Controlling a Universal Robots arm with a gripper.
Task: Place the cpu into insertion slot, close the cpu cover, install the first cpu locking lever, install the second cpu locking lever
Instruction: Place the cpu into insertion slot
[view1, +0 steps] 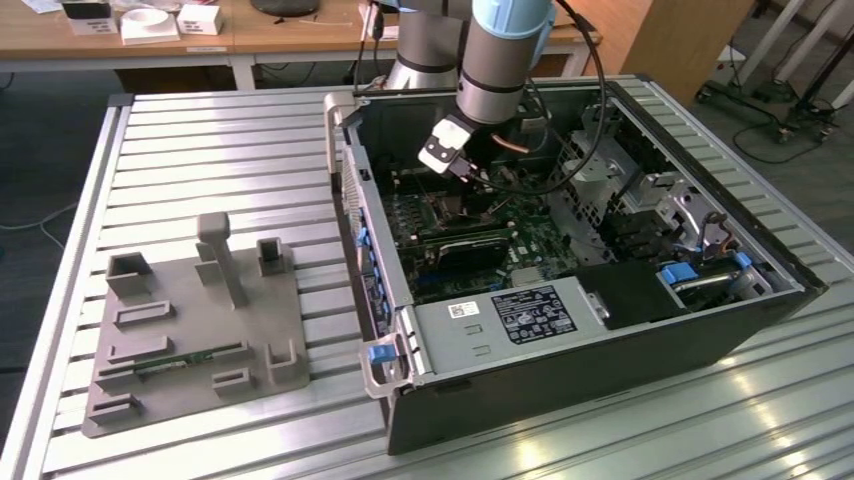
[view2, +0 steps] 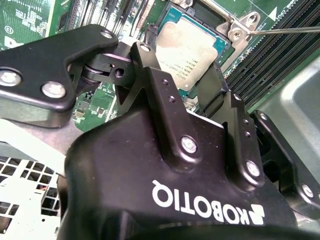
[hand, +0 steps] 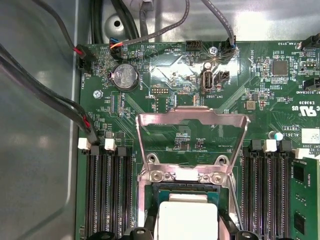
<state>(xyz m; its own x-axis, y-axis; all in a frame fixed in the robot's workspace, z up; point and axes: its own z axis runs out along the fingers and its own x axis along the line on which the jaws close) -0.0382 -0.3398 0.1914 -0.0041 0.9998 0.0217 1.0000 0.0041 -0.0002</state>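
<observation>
The cpu (hand: 187, 220), a flat square chip with a pale metal top (view2: 192, 47), lies in the insertion slot (hand: 154, 192) on the green board. My gripper (hand: 190, 234) holds it by its edges. Its two black fingers (view2: 155, 85) stand either side of the chip, with no gap showing on either side. The cpu cover (hand: 192, 119), a thin silvery frame, stands swung up on its hinge behind the slot. A thin wire locking lever (view2: 285, 30) sticks out past the hinge. In the exterior view the gripper (view1: 457, 168) reaches down into the open computer case (view1: 601, 330).
Black memory slots (hand: 107, 190) flank the socket on both sides. Cables (hand: 50, 100) run along the case wall, and a coin battery (hand: 124, 77) sits on the board. A grey fixture plate (view1: 187, 330) lies on the slatted table on the exterior view's left.
</observation>
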